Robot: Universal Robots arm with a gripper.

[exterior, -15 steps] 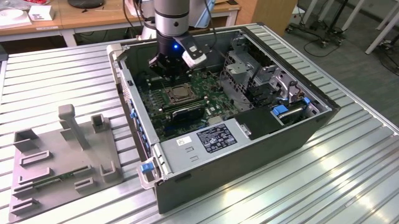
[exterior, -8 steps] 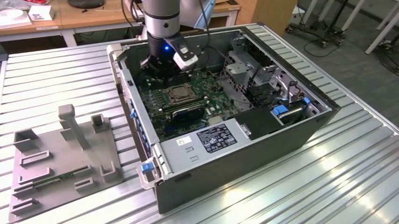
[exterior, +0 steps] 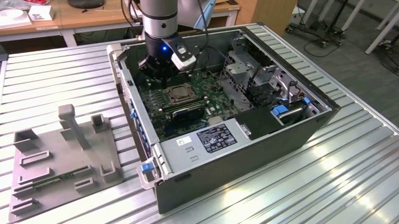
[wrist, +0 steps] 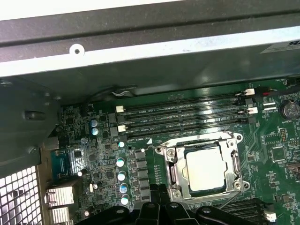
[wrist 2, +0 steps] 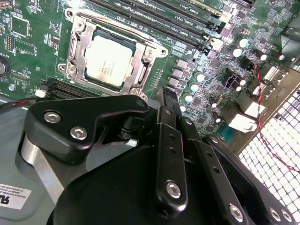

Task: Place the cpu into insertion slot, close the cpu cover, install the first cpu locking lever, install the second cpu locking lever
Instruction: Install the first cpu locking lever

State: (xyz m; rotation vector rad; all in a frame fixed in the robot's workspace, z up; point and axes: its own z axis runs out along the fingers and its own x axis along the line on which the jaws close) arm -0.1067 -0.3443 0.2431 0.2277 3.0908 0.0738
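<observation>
The cpu (wrist 2: 108, 61) (wrist: 206, 169) lies flat in the insertion slot (exterior: 177, 94) on the green board, its silvery top facing up. The cpu cover (wrist 2: 76, 47) (wrist: 235, 161) is down around it, framing the chip. A thin wire lever (wrist 2: 117, 21) (wrist: 187, 139) runs along one side of the socket. My gripper (wrist 2: 168, 96) (wrist: 161, 194) (exterior: 156, 74) hangs inside the case just beside the socket, a little above the board. Its black fingers (wrist 2: 171, 140) are together with nothing between them.
The open computer case (exterior: 262, 140) lies on a slatted metal table. Long black memory slots (wrist: 183, 115) run beside the socket. A metal drive cage (exterior: 249, 70) stands at the exterior view's right. A grey fixture plate (exterior: 62, 158) sits on the table at the exterior view's left.
</observation>
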